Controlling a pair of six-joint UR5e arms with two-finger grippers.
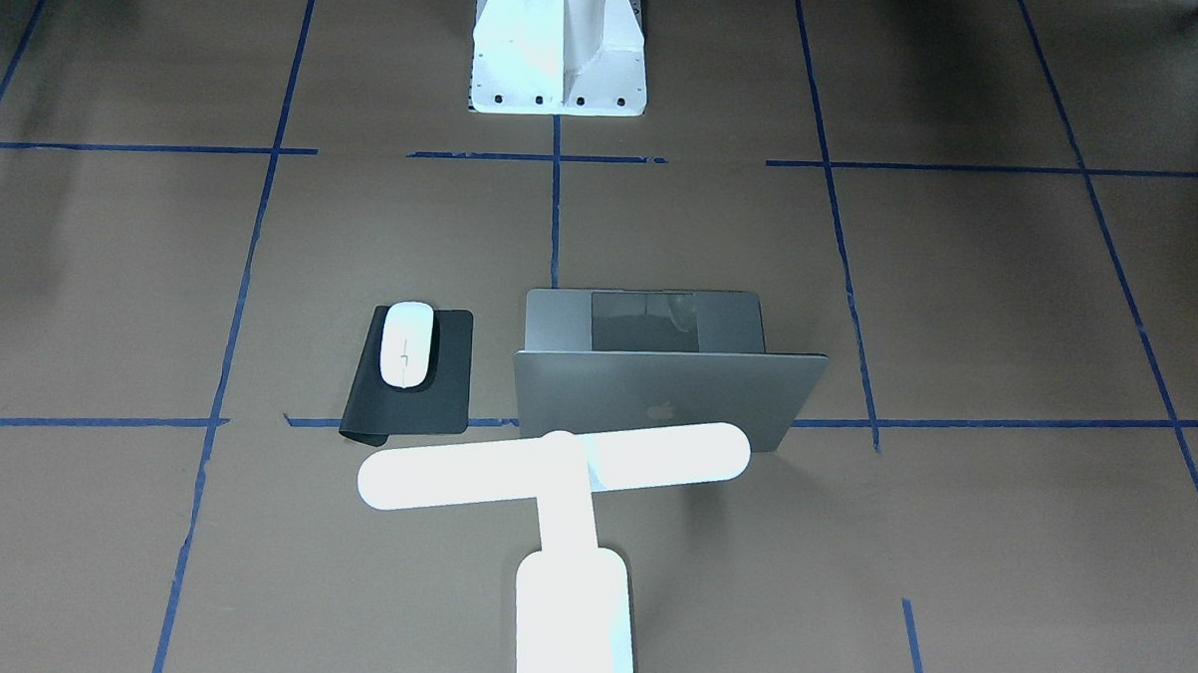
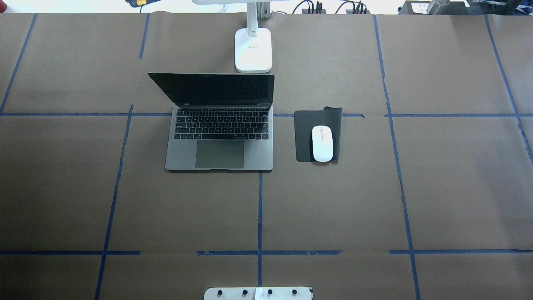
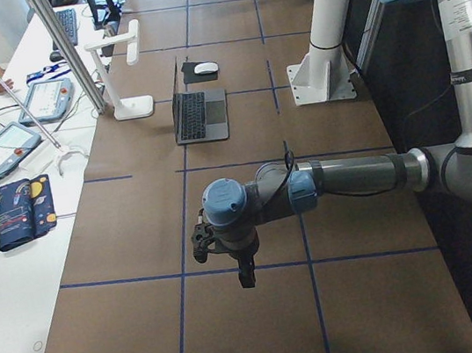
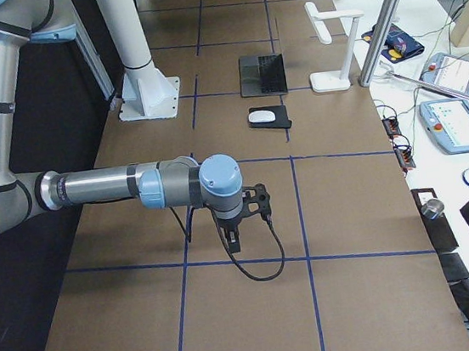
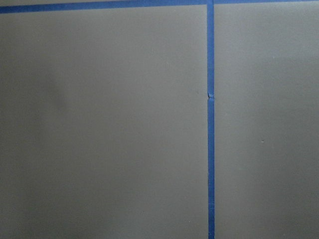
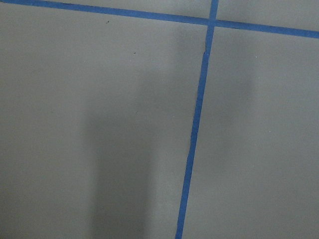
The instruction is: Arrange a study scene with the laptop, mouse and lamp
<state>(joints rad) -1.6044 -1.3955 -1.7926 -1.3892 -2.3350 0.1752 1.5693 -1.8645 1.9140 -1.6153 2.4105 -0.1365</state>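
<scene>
Whether the left jaws and right jaws are open or closed cannot be told. Well apart from both, the opened laptop [image 2: 219,137] is set on the counter [image 2: 374,200], the lamp [image 2: 253,50] just behind its screen, the mouse [image 2: 322,143] on a black pad [image 2: 304,133] beside it.

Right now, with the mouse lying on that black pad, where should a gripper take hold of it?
Take the mouse from straight above, pinching across its narrow width at mid-length. It lies flat on the pad, its long sides are exposed, and the laptop sits apart, probably leaving room.
</scene>
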